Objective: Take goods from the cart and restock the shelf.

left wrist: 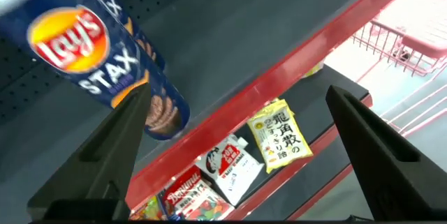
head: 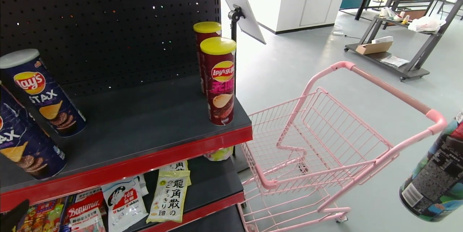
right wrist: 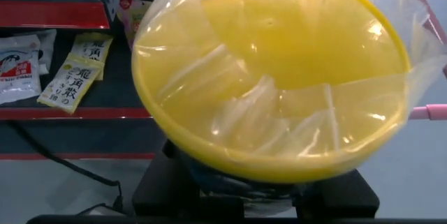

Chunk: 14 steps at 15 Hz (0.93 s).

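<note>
Grey floor (head: 289, 62), black pegboard shelf (head: 144, 123) with red front edges, pink cart (head: 390, 91) just beside it.

Progress, as I read it:
- Top board has blue cans (head: 43, 94) at the robot's left and maroon cans (head: 220, 80) with yellow lids at the right end. There's a wide bare gap between them.
- Board below has flat bags (head: 170, 196) of sweets.
- Cart basket looks empty, so this is probably the last item.
- The can (head: 434, 174) is off to the right past the cart handle, well apart from the shelf. It's clamped in the right end effector (right wrist: 251, 192), yellow lid toward the wrist camera.
- Left to do: carry it over and stand it in the gap.

Left end effector (left wrist: 237, 147) has its fingers spread and holds nothing. It sits in front of the top board near a blue can.

Labels: shelf cans show a round logo plus chip pictures. One bag has East Asian characters. The held can shows a barcode and a fine-print panel, too small to read.
</note>
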Tool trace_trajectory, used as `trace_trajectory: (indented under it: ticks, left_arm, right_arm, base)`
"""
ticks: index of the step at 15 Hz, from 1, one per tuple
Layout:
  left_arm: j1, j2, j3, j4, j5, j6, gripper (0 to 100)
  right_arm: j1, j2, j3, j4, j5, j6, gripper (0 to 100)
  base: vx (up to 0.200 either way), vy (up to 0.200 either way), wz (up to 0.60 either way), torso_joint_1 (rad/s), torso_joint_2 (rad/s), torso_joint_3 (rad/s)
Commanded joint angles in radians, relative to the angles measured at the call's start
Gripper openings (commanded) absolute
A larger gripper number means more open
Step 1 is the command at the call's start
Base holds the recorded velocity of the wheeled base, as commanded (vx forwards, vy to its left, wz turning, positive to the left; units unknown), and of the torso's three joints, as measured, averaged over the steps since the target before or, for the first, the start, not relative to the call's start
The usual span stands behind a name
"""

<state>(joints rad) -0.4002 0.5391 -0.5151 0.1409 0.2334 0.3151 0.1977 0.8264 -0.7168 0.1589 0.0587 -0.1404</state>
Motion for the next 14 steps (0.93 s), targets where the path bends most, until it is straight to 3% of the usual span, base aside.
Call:
trace_trajectory:
  ticks: [1, 8, 14]
  left_arm:
    - [0.001, 0.013, -0.003, -0.001, 0.006, -0.001, 100]
    - [0.0, 0.013, 0.0, -0.001, 0.01, 0.001, 100]
    - [0.001, 0.008, -0.003, -0.001, 0.01, 0.016, 100]
  right_arm:
    - [0.0, 0.019, 0.002, 0.001, -0.002, -0.001, 0]
    - [-0.003, 0.013, 0.011, 0.002, -0.005, -0.008, 0]
    - [-0.003, 0.004, 0.028, 0.002, -0.014, -0.016, 0]
  base:
    - [0.0, 0.0, 0.0, 0.173, -0.41, -0.251]
    - [-0.143, 0.0, 0.0, 0.022, -0.04, -0.027]
    - [0.0, 0.0, 0.6, 0.006, 0.0, 0.002]
